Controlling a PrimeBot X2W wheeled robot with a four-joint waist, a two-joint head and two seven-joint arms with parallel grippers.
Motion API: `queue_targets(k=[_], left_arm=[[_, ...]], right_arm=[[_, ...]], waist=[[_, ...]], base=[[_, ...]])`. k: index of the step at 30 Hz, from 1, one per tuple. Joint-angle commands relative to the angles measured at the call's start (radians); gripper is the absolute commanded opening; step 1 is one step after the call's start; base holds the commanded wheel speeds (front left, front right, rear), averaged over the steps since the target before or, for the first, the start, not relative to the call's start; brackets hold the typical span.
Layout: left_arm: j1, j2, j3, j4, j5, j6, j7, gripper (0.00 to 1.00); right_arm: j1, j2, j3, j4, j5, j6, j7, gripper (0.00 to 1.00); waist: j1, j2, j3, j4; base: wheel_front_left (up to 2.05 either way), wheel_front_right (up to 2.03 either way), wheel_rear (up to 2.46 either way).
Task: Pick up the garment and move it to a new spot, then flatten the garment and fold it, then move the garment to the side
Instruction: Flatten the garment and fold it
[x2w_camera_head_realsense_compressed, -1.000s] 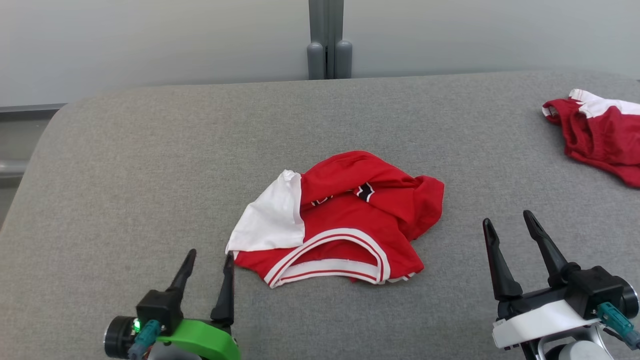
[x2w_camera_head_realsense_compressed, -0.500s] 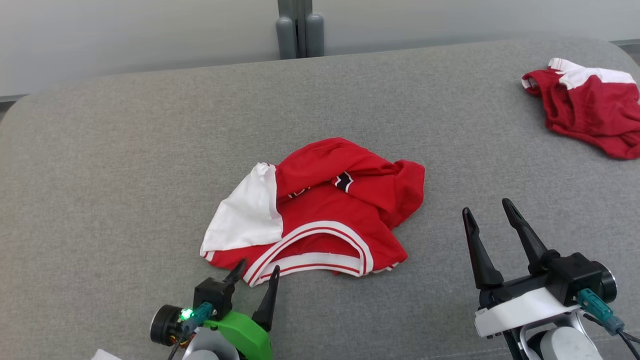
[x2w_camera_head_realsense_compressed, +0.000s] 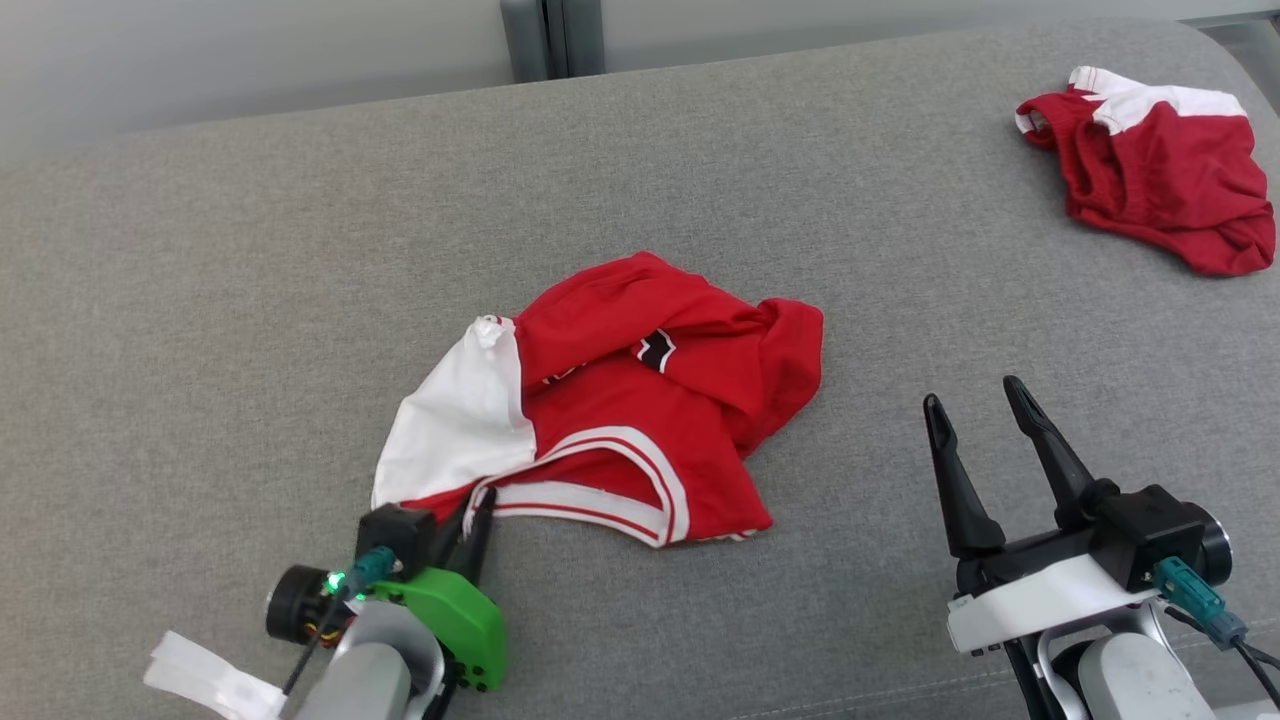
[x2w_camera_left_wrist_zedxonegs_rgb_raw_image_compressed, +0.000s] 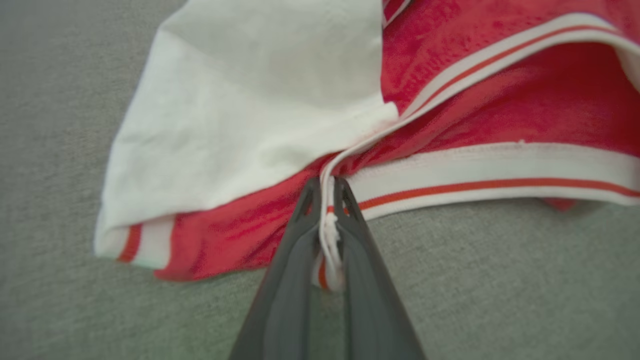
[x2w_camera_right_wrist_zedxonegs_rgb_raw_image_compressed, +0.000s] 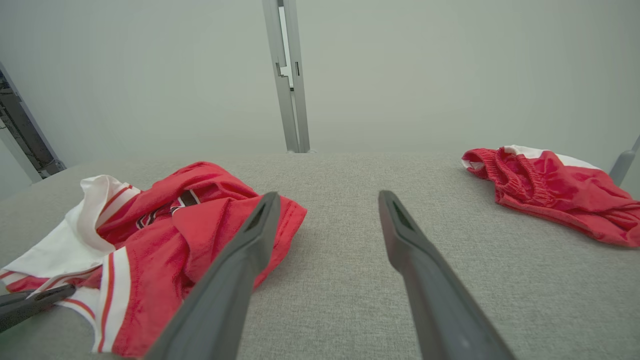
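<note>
**A:** How far along is it?

**B:** Barely begun, I'd say. The crumpled red-and-white knit garment (x2w_camera_head_realsense_compressed: 620, 420) lies in a heap on the grey fabric-covered desk (x2w_camera_head_realsense_compressed: 200, 300). It is on the near side of the grey upright post (x2w_camera_head_realsense_compressed: 540, 35), almost straight in front of it. It is not lifted, flattened or folded.

**A:** Is anything gripping it?

**B:** Yes. The left claw (x2w_camera_left_wrist_zedxonegs_rgb_raw_image_compressed: 327, 187), on its green mount, is clenched on the striped white neckline band at the heap's nearest corner, slightly left of the post's line. A strip of white trim shows pinched between its two dark fingers (x2w_camera_left_wrist_zedxonegs_rgb_raw_image_compressed: 292, 260). The rest of the cloth lies on the desk.

**A:** And the other?

**B:** The right claw (x2w_camera_head_realsense_compressed: 972, 392) hangs released with its jaws spread wide. It is well right of the post's line, apart from the cloth, and holds nothing.

**A:** So what's left?

**B:** Nearly everything: the lift and carry to a new spot, then spreading, folding and shifting aside.

**A:** Is there room to work?

**B:** Plenty. Bare grey fabric runs left of the post's line out to the desk's rounded edge, and there is open surface between the post and the heap. Far right of the post, near the back edge, sits a second bunched red-and-white garment (x2w_camera_head_realsense_compressed: 1150, 170). I'd keep the carry clear of it. I can't make out the near edge with certainty, so a pull toward the robot wants care.
</note>
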Motion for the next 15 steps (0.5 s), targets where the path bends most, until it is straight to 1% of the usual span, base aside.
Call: queue_targets(k=[1,4,8,11,15], left_arm=[[-0.028,0.030,0.018,-0.012,-0.004,0.003,0.002,0.00],[-0.059,0.065,0.044,-0.053,0.001,0.003,0.002,0.00],[-0.108,0.142,0.091,-0.095,0.015,0.003,0.002,0.00],[-0.148,0.194,0.127,-0.098,0.017,0.003,0.002,0.00],[-0.201,0.246,0.179,-0.062,0.002,0.008,0.002,0.00]], right_arm=[[-0.010,-0.003,-0.005,0.000,0.003,0.000,-0.002,1.00],[-0.007,-0.003,-0.009,-0.003,0.001,0.000,-0.002,1.00],[-0.008,-0.005,-0.020,-0.004,-0.001,0.000,-0.002,1.00],[-0.014,-0.002,-0.032,-0.001,-0.005,0.000,-0.002,1.00],[-0.022,-0.004,-0.041,0.007,-0.007,0.000,-0.002,1.00]], waist=[[0.0000,-0.0001,-0.001,0.001],[0.0000,-0.0001,0.001,0.002],[0.0000,-0.0001,0.005,-0.002],[0.0000,-0.0001,0.014,-0.013],[0.0000,-0.0001,0.033,-0.024]], base=[[0.00,0.00,0.00],[0.00,0.00,0.00],[0.00,0.00,0.00],[0.00,0.00,0.00],[0.00,0.00,0.00]])
